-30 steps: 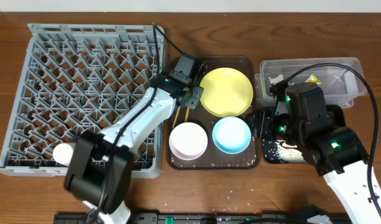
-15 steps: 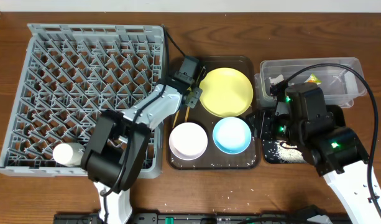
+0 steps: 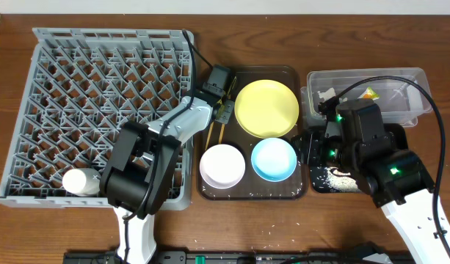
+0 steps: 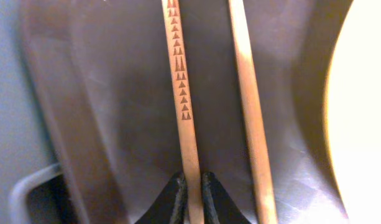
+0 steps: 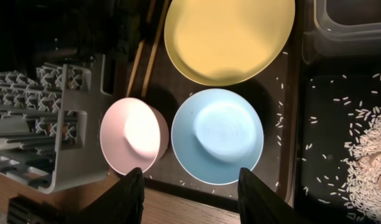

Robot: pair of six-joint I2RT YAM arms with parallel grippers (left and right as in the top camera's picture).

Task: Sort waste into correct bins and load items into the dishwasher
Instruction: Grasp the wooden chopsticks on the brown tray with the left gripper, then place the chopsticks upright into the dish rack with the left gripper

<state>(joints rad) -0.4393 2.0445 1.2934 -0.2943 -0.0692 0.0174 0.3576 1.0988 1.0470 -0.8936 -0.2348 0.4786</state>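
My left gripper (image 3: 222,110) is at the left edge of the dark brown serving tray (image 3: 302,192). In the left wrist view it (image 4: 191,186) is shut on the patterned wooden chopstick (image 4: 181,93); the plain chopstick (image 4: 249,106) lies beside it on the tray. The yellow plate (image 3: 266,108), white bowl (image 3: 222,165) and light blue bowl (image 3: 273,158) sit on that tray. My right gripper (image 5: 191,199) is open and empty, above the right edge of the tray near the blue bowl (image 5: 217,137). The grey dish rack (image 3: 100,103) is at the left.
The clear tub (image 3: 401,77) at the back right holds a white tissue (image 3: 326,95) and a snack wrapper (image 3: 370,93). The black tray (image 3: 313,143) under my right arm holds rice grains (image 3: 329,174). A white cup-like object (image 3: 75,181) lies at the middle of the rack's front edge.
My left arm's elbow has swung in closer to the tray while its gripper stays at the chopsticks. The right arm has not moved.
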